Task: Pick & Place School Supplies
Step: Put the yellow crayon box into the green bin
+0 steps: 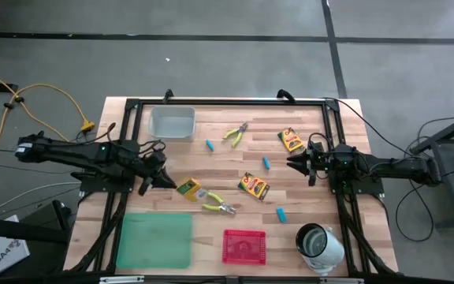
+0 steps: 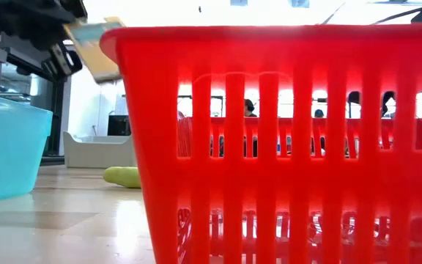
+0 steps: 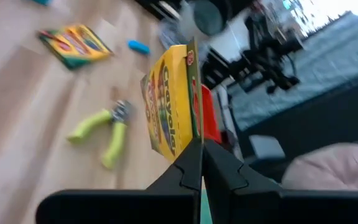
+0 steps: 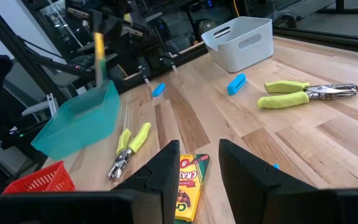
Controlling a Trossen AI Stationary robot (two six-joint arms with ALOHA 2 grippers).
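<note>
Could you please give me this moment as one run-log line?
left gripper: shut on yellow cardboard crayon box, lifted | right gripper: open, above table | green plastic tray: empty

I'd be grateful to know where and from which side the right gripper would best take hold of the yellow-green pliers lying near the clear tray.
Probably across the two yellow-green handles of the pliers, from straight above. They lie flat on the table, handles side by side and thicker than the thin metal nose, and the right gripper, open, waits nearby.
</note>
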